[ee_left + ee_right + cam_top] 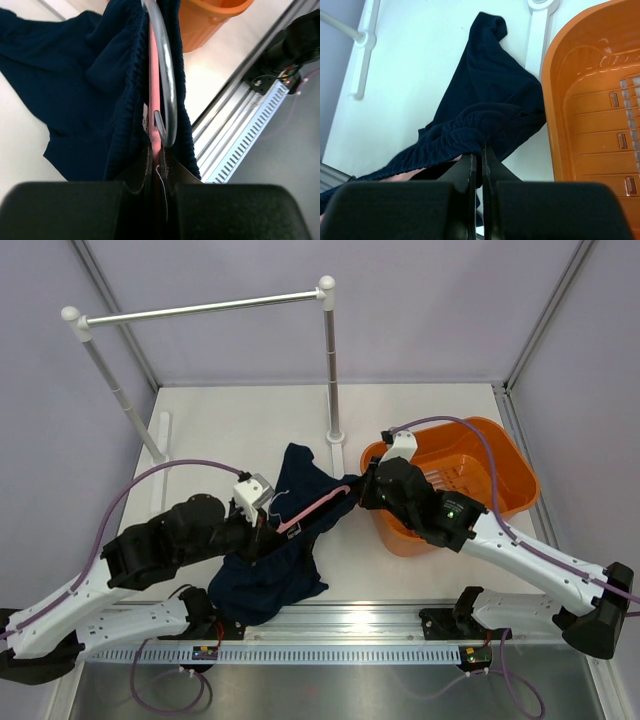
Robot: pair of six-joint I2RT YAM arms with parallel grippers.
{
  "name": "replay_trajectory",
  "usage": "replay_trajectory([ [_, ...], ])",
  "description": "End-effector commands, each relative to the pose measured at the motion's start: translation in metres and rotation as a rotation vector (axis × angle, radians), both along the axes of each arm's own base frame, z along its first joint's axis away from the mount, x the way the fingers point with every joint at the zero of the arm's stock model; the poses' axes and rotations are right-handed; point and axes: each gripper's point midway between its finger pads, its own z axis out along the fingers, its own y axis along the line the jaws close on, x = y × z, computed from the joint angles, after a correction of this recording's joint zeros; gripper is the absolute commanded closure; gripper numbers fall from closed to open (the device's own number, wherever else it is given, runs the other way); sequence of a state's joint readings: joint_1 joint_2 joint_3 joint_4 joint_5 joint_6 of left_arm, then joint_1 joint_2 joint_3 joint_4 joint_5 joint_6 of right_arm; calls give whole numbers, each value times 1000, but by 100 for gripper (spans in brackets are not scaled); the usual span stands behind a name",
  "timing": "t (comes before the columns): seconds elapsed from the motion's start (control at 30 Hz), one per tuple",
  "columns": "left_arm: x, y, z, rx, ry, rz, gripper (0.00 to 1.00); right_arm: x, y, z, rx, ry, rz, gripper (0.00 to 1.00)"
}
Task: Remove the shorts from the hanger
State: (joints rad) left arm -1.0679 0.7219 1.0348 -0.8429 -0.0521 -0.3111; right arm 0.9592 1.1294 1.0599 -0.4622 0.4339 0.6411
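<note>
The dark navy shorts (290, 560) hang above the table between the arms, still draped over the pink hanger (318, 506). My left gripper (264, 524) is shut on the hanger's pink top just below the silver hook (168, 75). In the left wrist view the hanger (153, 70) runs away from the gripper (159, 156) between folds of the shorts (85, 85). My right gripper (362, 492) is shut on the gathered waistband of the shorts (485, 95) at the hanger's far end, next to the tub; it shows in the right wrist view (481, 150).
An orange tub (500, 455) stands at the right, just behind my right gripper; it also shows in the right wrist view (590, 100). A silver rail (200, 308) on white posts (332, 370) spans the back. The aluminium base rail (350, 650) runs along the near edge.
</note>
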Motion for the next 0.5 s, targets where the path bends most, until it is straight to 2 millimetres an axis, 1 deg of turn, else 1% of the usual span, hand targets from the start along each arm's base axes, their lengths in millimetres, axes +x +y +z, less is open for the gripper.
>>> replay_trajectory([
  [0.0,-26,-4,21,-104,0,-129,100,24,-46,9,-33,-55,-198,100],
  [0.07,-30,-3,23,-116,0,-149,100,26,-48,8,-36,-52,-202,100],
  [0.13,-40,-6,22,-133,14,-207,100,27,-47,8,-39,-53,-202,100],
  [0.2,-41,-6,21,-132,14,-211,100,28,-47,6,-50,-50,-203,100],
  [0.27,-39,-6,22,-140,1,-203,100,27,-42,5,-47,-40,-179,100],
  [0.3,-38,-7,25,-152,-5,-204,100,28,-37,7,-30,-43,-165,100],
  [0.33,-37,-8,27,-166,-12,-197,100,25,-30,3,-16,-29,-128,100],
  [0.37,-36,-9,37,-211,-40,-192,100,24,-26,3,-6,-25,-111,100],
  [0.43,-34,-10,45,-250,-65,-188,100,21,-17,-1,12,-9,-72,100],
  [0.47,-34,-11,57,-299,-91,-187,100,20,-15,-3,7,0,-64,100],
])
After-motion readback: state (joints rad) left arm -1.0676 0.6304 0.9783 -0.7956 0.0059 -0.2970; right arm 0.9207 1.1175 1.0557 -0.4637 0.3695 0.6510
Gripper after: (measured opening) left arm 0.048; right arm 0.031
